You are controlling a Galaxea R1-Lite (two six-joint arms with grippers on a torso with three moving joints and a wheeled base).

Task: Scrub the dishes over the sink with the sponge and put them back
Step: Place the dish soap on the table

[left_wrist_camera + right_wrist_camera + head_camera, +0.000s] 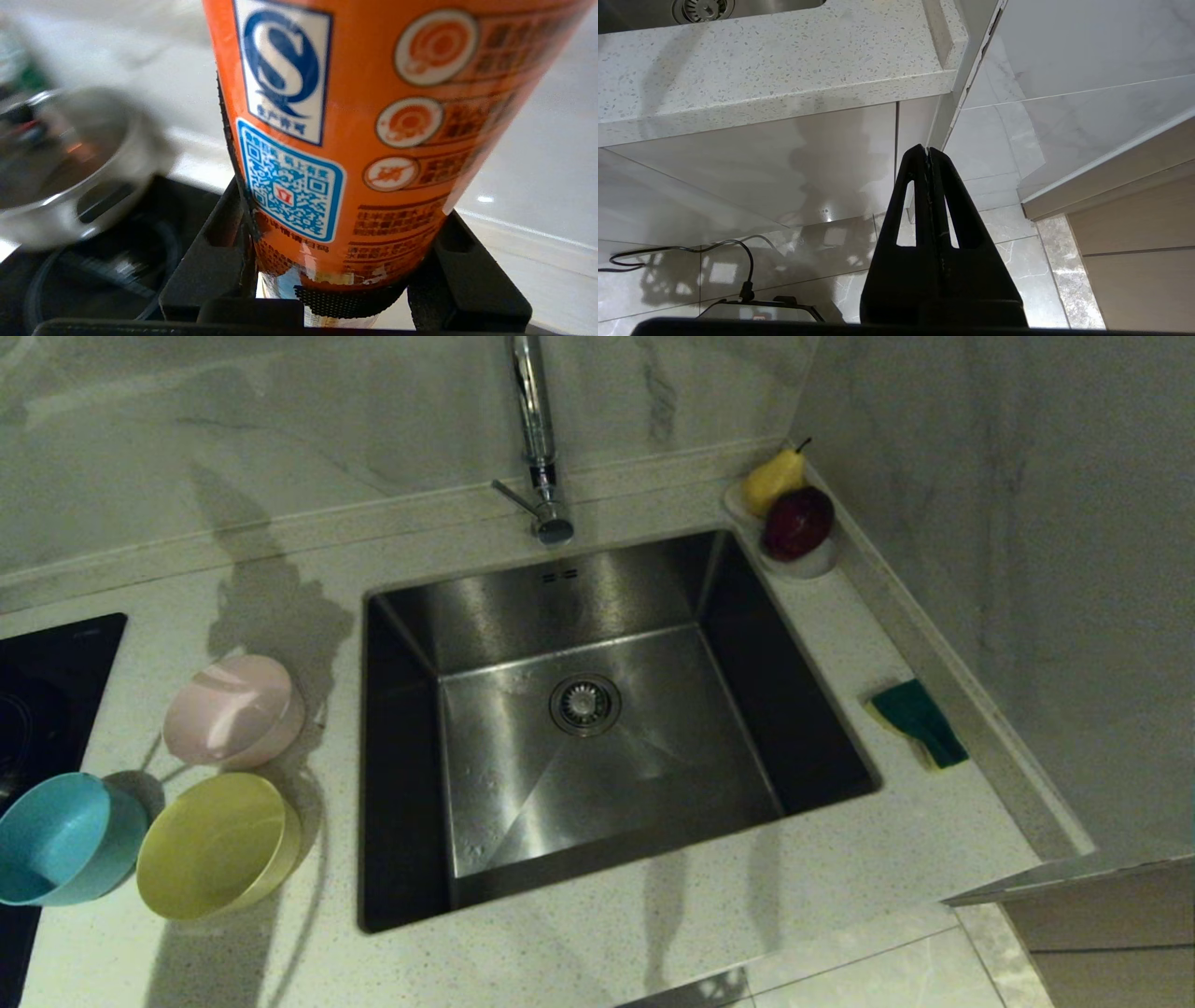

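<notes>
Three dishes stand on the counter left of the sink (653,616): a pink bowl (233,709), a yellow bowl (219,845) and a blue bowl (65,840). The green and yellow sponge (918,721) lies on the counter to the sink's right. Neither arm shows in the head view. In the left wrist view my left gripper (341,210) is shut on an orange labelled bottle (373,93), one black finger on each side of it. My right gripper (928,151) hangs shut and holds nothing, out past the counter's front edge (784,98).
A tap (537,439) rises behind the sink. A white dish (812,565) with a pear and a red apple sits at the back right corner. A black hob (47,691) lies at the far left; a steel pot (60,158) stands on it beside the bottle.
</notes>
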